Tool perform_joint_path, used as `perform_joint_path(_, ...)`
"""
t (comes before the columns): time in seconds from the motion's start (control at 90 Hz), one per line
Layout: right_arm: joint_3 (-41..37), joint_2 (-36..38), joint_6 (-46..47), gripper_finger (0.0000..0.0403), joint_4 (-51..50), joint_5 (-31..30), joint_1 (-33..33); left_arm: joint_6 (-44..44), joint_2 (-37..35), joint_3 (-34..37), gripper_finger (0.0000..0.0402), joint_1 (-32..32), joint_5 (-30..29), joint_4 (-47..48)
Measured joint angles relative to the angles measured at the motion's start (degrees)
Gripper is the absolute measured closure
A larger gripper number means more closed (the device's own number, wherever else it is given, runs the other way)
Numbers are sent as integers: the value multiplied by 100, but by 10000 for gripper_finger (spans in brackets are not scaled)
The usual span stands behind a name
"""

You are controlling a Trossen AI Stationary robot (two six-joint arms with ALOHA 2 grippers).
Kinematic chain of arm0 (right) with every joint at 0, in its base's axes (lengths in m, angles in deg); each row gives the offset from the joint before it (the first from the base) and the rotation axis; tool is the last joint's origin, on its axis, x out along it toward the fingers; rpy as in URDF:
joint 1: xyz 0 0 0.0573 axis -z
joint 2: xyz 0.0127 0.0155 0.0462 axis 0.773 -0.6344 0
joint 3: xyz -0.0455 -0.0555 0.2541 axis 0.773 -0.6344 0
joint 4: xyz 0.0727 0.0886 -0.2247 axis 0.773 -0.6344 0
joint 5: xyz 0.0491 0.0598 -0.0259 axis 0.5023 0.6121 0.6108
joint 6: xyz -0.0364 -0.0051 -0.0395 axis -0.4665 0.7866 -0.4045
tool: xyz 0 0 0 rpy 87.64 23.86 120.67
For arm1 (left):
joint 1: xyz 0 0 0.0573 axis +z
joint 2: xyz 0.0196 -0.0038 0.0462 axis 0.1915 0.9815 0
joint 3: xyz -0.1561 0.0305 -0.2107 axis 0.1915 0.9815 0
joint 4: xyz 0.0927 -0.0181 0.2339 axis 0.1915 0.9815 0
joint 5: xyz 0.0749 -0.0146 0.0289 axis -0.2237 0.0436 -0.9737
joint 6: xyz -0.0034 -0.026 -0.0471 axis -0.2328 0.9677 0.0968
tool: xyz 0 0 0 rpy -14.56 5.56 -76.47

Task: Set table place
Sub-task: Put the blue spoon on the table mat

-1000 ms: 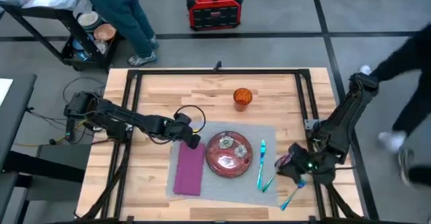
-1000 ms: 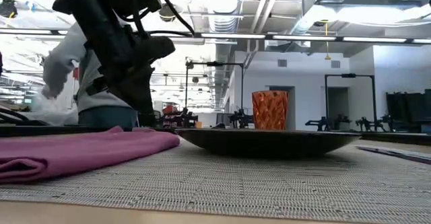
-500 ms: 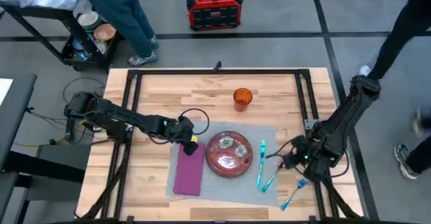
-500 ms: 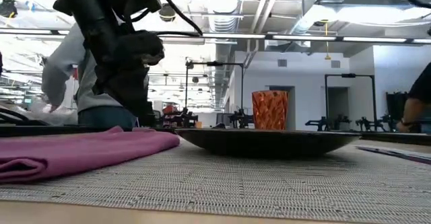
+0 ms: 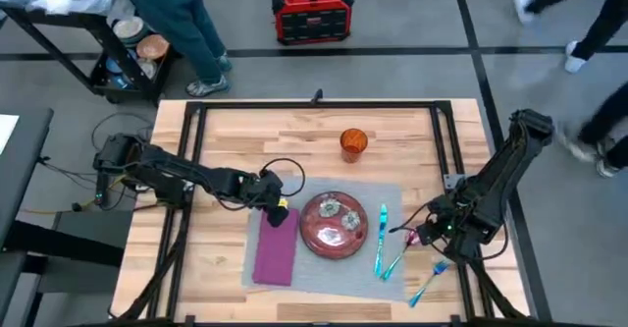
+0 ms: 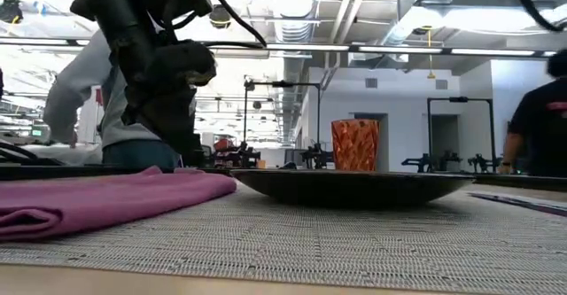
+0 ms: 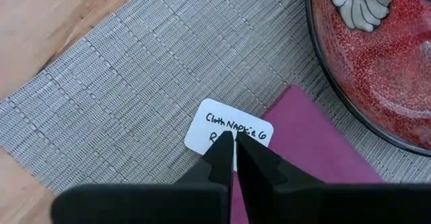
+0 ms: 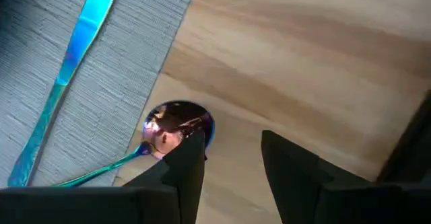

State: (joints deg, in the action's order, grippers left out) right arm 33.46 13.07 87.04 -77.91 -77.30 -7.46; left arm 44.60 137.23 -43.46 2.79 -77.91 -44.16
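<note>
Light wooden plank table (image 5: 235, 131) carries, from left to right, the left gripper (image 5: 279, 205) with fingers pressed together on a white paper tag (image 7: 229, 131) at the far end of a folded purple cloth napkin (image 5: 276, 246), then a round red plate (image 5: 334, 224), an orange faceted glass (image 5: 353, 142) behind it, and iridescent blue cutlery (image 5: 380, 237), the napkin, plate and knife lying on the large grey woven placemat (image 5: 324, 273). Past the mat's right edge the right gripper (image 5: 424, 235) hovers with fingers parted and empty over a spoon (image 8: 176, 126) that straddles the mat's edge. Since a second ago the right gripper has drawn back slightly rightward from the spoon, while the left gripper has stayed still at the napkin's end.
</note>
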Motion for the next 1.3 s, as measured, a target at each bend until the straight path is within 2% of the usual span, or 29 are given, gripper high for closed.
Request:
perform_joint_path(0.389,-9,-23,-70,269,118,-30,51,-2,0,0,401,0,0,-2)
perform_joint_path(0.811,-9,-687,-222,270,563,39,255,-4,0,0,401,0,0,-2)
perform_joint_path(1.011,-11,-1011,-713,277,1054,150,528,-7,0,0,401,0,-2,1)
perform_joint_path(1.122,-12,-1143,-1029,301,1196,429,700,-34,0,0,401,-1,-48,0)
perform_joint_path(1.244,-7,-1152,-1379,375,1210,492,844,-133,0,0,401,0,-65,-2)
perform_joint_path(1.3,-5,-1128,-1497,392,1205,513,901,-157,0,0,401,0,-67,3)
